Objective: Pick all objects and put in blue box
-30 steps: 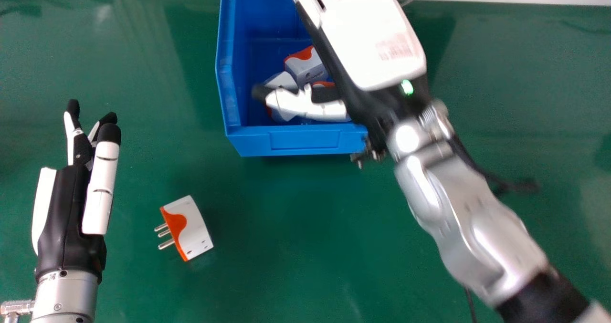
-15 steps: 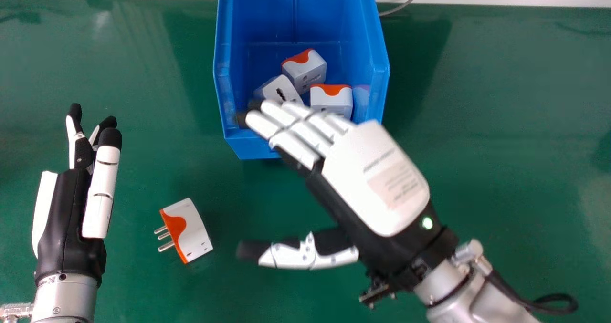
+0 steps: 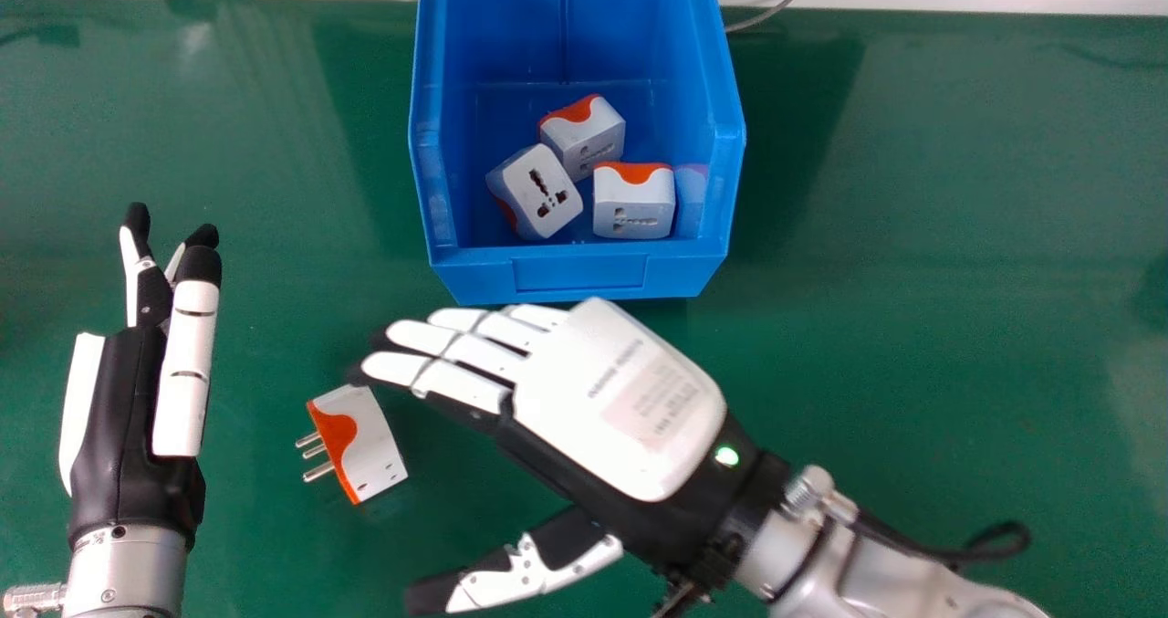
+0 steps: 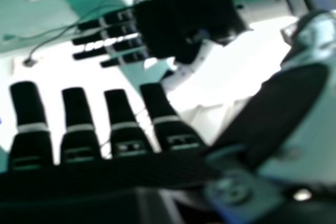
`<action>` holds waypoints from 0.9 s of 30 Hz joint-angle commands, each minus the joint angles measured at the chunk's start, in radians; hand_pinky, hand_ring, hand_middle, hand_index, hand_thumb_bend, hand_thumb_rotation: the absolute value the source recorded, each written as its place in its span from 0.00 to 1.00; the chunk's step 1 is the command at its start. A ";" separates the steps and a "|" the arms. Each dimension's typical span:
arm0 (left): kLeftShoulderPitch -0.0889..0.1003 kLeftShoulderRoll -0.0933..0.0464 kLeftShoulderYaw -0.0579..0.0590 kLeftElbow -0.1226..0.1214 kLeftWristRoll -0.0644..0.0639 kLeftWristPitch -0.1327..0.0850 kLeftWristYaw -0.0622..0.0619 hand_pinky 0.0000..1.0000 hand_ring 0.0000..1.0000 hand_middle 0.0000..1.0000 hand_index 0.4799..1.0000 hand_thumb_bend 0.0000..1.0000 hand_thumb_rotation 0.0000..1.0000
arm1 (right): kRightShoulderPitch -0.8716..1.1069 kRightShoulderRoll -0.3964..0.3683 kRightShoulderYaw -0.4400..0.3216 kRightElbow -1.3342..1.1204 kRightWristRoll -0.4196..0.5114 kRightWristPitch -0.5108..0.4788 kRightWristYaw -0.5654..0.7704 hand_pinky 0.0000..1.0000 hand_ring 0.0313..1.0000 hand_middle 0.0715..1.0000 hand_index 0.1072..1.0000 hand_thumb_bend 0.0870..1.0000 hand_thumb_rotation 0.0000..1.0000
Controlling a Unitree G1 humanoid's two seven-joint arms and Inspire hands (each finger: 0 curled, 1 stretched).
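My right fingers are straight, the thumb wide apart, holding nothing, near the adapter on the desk; my left fingers are relaxed, also empty

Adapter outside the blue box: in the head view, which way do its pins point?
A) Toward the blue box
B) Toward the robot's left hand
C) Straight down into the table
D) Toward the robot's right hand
B: the pins stick out sideways from the orange edge of the adapter, on the side facing the left hand.
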 commanded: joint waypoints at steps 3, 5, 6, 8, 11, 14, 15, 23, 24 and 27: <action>-0.004 -0.002 0.008 -0.015 -0.008 -0.028 0.005 1.00 0.97 0.96 0.95 0.52 1.00 | -0.068 0.046 0.020 0.034 -0.017 0.015 0.052 0.68 0.81 0.85 0.83 0.44 0.68; 0.000 -0.004 0.007 -0.021 -0.002 -0.029 0.010 1.00 0.97 0.96 0.95 0.53 1.00 | -0.096 0.067 0.029 0.061 -0.028 0.027 0.067 0.68 0.81 0.85 0.82 0.43 0.68; 0.001 -0.007 0.007 -0.024 -0.004 -0.030 0.012 1.00 0.97 0.95 0.95 0.52 1.00 | -0.113 0.080 0.036 0.083 -0.042 0.035 0.062 0.69 0.81 0.86 0.82 0.43 0.68; 0.004 -0.015 0.007 -0.035 -0.015 -0.020 0.014 1.00 0.97 0.96 0.95 0.52 1.00 | -0.152 0.111 0.051 0.142 -0.072 0.050 0.037 0.68 0.82 0.86 0.83 0.42 0.70; 0.006 -0.023 0.008 -0.040 -0.024 -0.025 0.013 1.00 0.97 0.97 0.97 0.52 1.00 | -0.204 0.156 0.069 0.228 -0.092 0.075 0.014 0.69 0.83 0.87 0.83 0.41 0.70; 0.006 -0.025 0.007 -0.038 -0.025 -0.030 0.012 1.00 0.98 0.97 0.97 0.52 1.00 | -0.254 0.190 0.082 0.307 -0.108 0.102 0.004 0.69 0.83 0.87 0.85 0.39 0.75; 0.007 -0.025 0.007 -0.040 -0.025 -0.027 0.011 1.00 0.98 0.97 0.97 0.51 1.00 | -0.267 0.199 0.084 0.331 -0.107 0.107 -0.002 0.70 0.83 0.88 0.85 0.39 0.74; 0.016 -0.027 0.005 -0.056 -0.026 -0.019 0.007 1.00 0.98 0.98 0.99 0.51 1.00 | -0.366 0.247 0.121 0.453 -0.125 0.179 -0.005 0.70 0.83 0.89 0.87 0.38 0.72; 0.018 -0.028 0.004 -0.059 -0.022 -0.021 0.010 1.00 0.98 0.97 0.98 0.51 1.00 | -0.376 0.253 0.127 0.468 -0.127 0.188 -0.005 0.70 0.83 0.88 0.86 0.39 0.70; 0.023 -0.038 0.003 -0.073 -0.028 -0.016 0.011 1.00 0.98 0.97 0.97 0.52 1.00 | -0.411 0.269 0.145 0.519 -0.141 0.210 -0.012 0.69 0.82 0.87 0.84 0.39 0.69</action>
